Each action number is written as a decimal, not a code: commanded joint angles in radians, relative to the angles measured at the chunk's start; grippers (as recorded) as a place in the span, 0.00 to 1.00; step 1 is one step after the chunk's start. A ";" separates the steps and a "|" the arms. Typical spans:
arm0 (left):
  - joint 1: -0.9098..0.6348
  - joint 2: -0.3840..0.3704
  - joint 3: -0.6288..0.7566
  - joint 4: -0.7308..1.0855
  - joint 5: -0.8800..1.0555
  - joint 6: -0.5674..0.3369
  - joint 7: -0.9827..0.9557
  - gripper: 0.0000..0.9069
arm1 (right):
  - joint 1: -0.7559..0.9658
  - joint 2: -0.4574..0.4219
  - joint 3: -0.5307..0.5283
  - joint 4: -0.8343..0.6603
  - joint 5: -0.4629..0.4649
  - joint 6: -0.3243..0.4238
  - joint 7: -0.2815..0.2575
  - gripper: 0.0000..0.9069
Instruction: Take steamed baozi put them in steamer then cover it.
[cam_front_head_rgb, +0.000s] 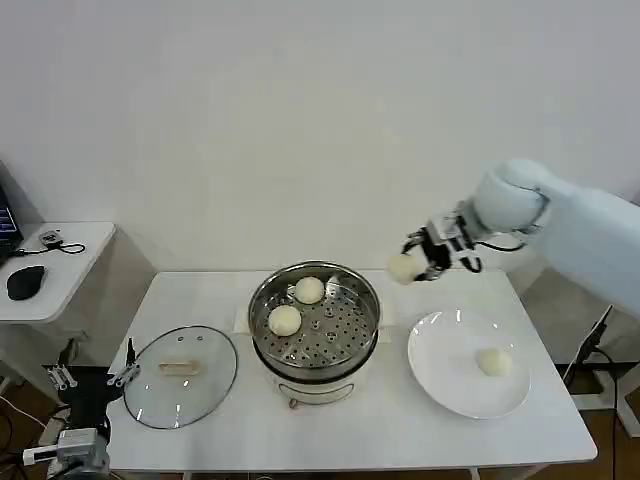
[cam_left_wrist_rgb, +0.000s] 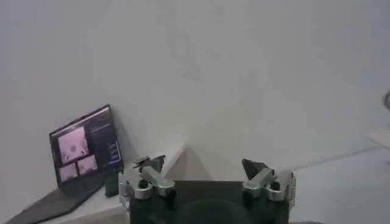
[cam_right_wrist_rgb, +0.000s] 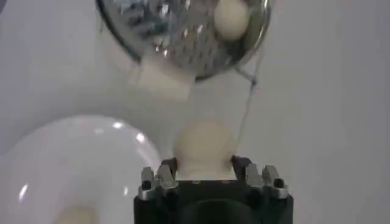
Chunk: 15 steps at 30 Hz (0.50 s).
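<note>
At right of centre in the head view, the right gripper (cam_front_head_rgb: 418, 262) holds a baozi (cam_front_head_rgb: 402, 268) above the counter (cam_front_head_rgb: 400, 420), beside the steamer (cam_front_head_rgb: 315, 315). Carry it over the tray's bare right side, lower gently, then release.

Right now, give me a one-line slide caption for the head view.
Right gripper carries a baozi toward the steamer holding two; one waits on the plate.
</note>
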 joint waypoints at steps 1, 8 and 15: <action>-0.001 0.016 -0.012 0.002 -0.044 0.012 0.007 1.00 | 0.073 0.234 -0.098 -0.009 0.129 0.008 0.033 0.69; -0.003 0.043 -0.015 -0.011 -0.223 0.073 0.021 1.00 | -0.014 0.386 -0.091 -0.135 0.048 0.104 0.026 0.69; 0.003 0.038 -0.031 -0.006 -0.203 0.072 0.024 1.00 | -0.061 0.410 -0.146 -0.137 -0.024 0.172 0.023 0.69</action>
